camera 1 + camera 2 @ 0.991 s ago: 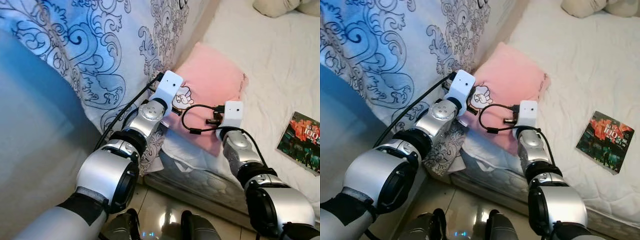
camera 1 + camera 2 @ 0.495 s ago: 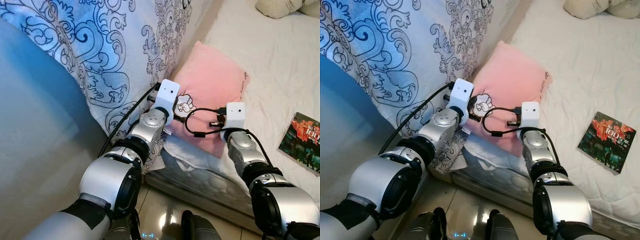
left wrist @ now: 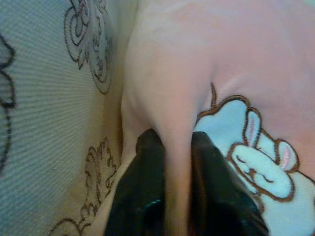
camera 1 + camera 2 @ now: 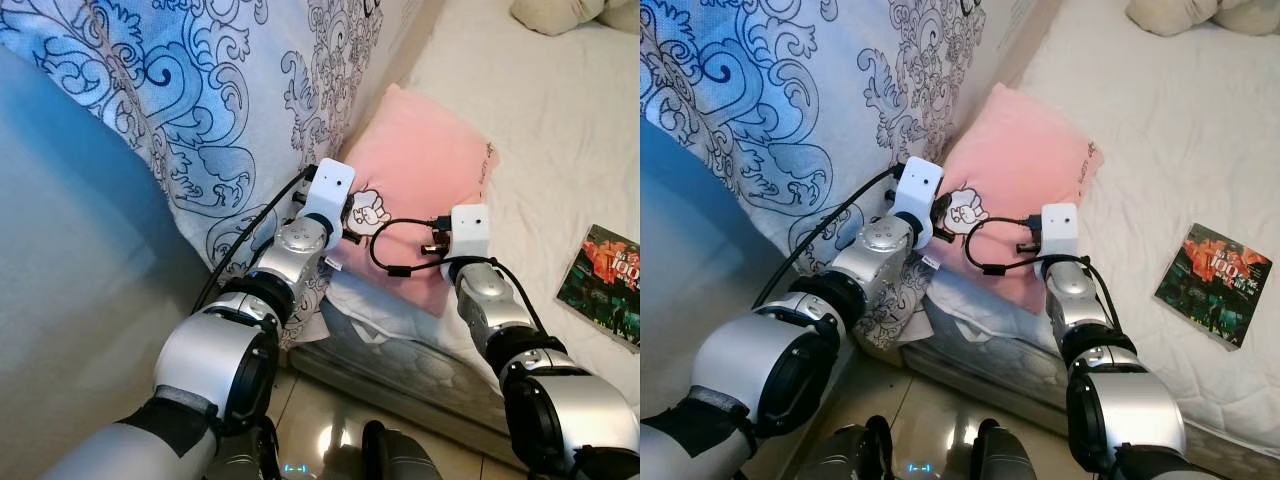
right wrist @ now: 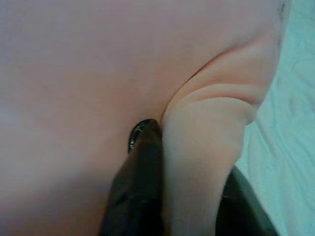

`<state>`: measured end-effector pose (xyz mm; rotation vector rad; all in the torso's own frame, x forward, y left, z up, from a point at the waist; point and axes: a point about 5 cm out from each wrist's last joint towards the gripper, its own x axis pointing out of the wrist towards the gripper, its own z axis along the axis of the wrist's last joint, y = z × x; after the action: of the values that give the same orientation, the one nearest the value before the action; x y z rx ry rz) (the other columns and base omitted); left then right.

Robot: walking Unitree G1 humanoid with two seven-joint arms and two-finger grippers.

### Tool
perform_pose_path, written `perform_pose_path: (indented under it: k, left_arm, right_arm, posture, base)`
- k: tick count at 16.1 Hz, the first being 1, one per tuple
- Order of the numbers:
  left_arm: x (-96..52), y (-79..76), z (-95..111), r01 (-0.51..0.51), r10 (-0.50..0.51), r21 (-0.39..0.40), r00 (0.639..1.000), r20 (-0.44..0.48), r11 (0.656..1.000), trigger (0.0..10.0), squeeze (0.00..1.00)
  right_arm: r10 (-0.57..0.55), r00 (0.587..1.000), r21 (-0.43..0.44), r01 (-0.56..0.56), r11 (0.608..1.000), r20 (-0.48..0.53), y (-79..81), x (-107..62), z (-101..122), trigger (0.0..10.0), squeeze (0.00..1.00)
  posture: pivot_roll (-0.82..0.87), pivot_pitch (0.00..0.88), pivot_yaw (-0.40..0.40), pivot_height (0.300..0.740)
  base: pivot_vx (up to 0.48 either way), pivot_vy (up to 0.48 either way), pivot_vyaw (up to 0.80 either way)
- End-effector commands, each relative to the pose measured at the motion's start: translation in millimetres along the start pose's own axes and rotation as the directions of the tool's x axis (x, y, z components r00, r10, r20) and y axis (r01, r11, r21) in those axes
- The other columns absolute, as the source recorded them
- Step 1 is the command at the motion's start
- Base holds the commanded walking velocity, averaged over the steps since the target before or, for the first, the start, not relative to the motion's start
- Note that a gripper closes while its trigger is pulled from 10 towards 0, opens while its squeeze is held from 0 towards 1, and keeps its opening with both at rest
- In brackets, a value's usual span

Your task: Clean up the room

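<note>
A pink pillow (image 4: 425, 170) with a white cartoon patch (image 4: 368, 212) lies at the near edge of the white bed (image 4: 560, 130), against a blue-patterned quilt (image 4: 200, 110). My left gripper (image 3: 176, 152) is shut on a fold at the pillow's near left corner, beside the patch. My right gripper (image 5: 189, 147) is shut on a bunched fold of the pillow's near right edge. Both white wrist boxes (image 4: 328, 190) (image 4: 468, 228) sit over the pillow's near end and hide the fingers in the head views.
A colourful book (image 4: 602, 285) lies on the bed to the right of the pillow. A beige cushion (image 4: 565, 14) rests at the far edge. The patterned quilt hangs over the bed's left side down to the mattress's near corner.
The pillow has stayed about where it was with both grippers holding it. My left wrist has moved a little down.
</note>
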<state>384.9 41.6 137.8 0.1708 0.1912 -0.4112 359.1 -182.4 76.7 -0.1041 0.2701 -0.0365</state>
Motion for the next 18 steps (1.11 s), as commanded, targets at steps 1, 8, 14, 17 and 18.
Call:
perform_pose_path:
  k: [1, 8, 14, 17, 18]
  left_arm:
    - [-2.8, 15.2, -1.3, -0.050, 0.050, 0.020, 0.999, 0.016, 0.999, 10.0, 1.00]
    - [-10.9, 20.7, 11.3, 0.027, -0.070, 0.205, 0.975, 0.209, 0.978, 10.0, 1.00]
    - [-37.9, 21.4, -8.7, 0.074, -0.090, 0.058, 0.935, 0.343, 0.996, 10.0, 1.00]
    - [-77.8, 29.4, -29.5, -0.062, 0.042, 0.030, 0.897, 0.441, 0.998, 10.0, 0.00]
    - [-84.4, 36.3, -46.2, -0.103, 0.094, 0.003, 0.916, 0.390, 0.995, 10.0, 0.00]
  right_arm:
    - [-0.055, 0.998, -0.004, 0.055, 0.998, -0.034, -16.4, -4.2, -11.5, 10.0, 1.00]
    - [-0.132, 0.987, 0.110, 0.122, 0.986, 0.092, -15.9, -24.9, -31.1, 10.0, 1.00]
    - [-0.226, 0.950, 0.133, 0.200, 0.971, 0.216, -39.7, -76.5, -45.9, 10.0, 1.00]
    - [-0.221, 0.948, 0.089, 0.206, 0.974, 0.227, -33.2, -115.0, -55.5, 10.0, 1.00]
    - [-0.217, 0.950, 0.106, 0.198, 0.974, 0.223, -32.6, -126.0, -58.9, 10.0, 1.00]
  posture:
    - [-0.08, 0.086, -0.042, 0.740]
    - [-0.03, 0.000, -0.031, 0.740]
    - [0.03, 0.000, -0.035, 0.740]
    - [0.03, 0.000, -0.044, 0.740]
    - [0.03, 0.000, -0.052, 0.740]
  base:
    - [0.000, 0.000, 0.00]
    - [0.000, 0.000, 0.00]
    - [0.000, 0.000, 0.00]
    - [0.000, 0.000, 0.00]
    - [0.000, 0.000, 0.00]
